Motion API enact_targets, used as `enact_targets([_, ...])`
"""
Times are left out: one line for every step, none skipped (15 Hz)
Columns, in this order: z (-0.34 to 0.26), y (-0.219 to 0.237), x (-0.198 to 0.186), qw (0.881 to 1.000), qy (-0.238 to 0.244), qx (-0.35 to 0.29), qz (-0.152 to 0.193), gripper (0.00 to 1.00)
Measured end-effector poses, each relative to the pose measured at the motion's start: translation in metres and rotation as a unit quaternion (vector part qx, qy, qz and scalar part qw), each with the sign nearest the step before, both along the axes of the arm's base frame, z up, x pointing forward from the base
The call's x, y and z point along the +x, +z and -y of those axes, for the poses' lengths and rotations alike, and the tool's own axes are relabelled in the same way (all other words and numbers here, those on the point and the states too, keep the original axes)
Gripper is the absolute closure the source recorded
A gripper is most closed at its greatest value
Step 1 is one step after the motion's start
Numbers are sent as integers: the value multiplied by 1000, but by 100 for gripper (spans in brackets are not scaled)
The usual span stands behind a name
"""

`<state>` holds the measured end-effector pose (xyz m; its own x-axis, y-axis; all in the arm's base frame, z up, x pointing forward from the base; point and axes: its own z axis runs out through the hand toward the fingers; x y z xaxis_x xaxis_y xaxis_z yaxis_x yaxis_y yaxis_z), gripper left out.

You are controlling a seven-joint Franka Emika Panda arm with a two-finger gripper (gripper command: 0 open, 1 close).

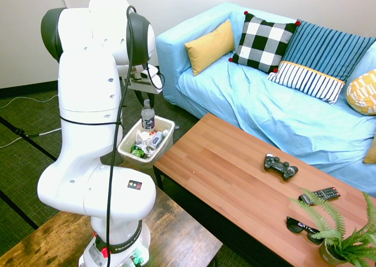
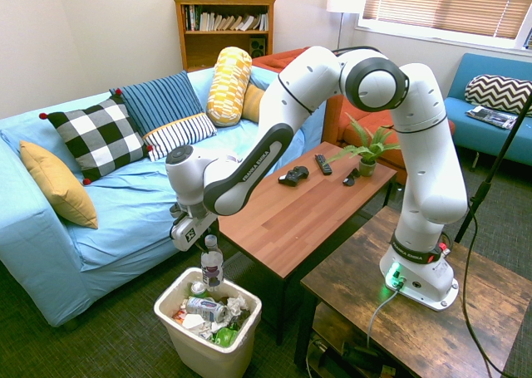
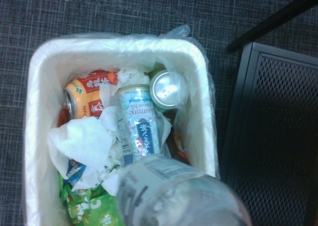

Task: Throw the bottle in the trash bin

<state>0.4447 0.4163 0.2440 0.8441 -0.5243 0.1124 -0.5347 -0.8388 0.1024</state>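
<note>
The robot's gripper (image 2: 202, 235) is letting go of the small clear plastic bottle (image 2: 212, 263), which is dropping into the white plastic trash bin (image 2: 243, 329) full of cans, so next the arm only needs lifting away.

A home living room: a blue sofa (image 1: 282, 102) piled with cushions (image 1: 265, 41), a wooden bookshelf (image 2: 223, 25) (books on it) at 12 o'clock, game controller (image 1: 280, 165) on the worktop (image 1: 235, 179).
</note>
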Motion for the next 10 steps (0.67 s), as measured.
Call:
enact_targets([1, 0, 1, 1000, -2, 0, 0, 0])
enact_targets([2, 0, 2, 1000, -3, 1, 0, 0])
enact_targets([2, 1, 3, 1000, -4, 2, 0, 0])
enact_targets([3, 3, 5, 1000, -5, 4, 0, 0])
enact_targets([3, 5, 8, 1000, -7, 7, -1, 0])
enact_targets([4, 6, 10, 1000, -8, 8, -1, 0])
enact_targets([4, 8, 11, 1000, -8, 9, -1, 0])
enact_targets([3, 8, 11, 1000, -8, 9, -1, 0])
enact_targets([3, 8, 11, 1000, -7, 9, -1, 0])
enact_targets([3, 8, 11, 1000, -8, 8, -3, 0])
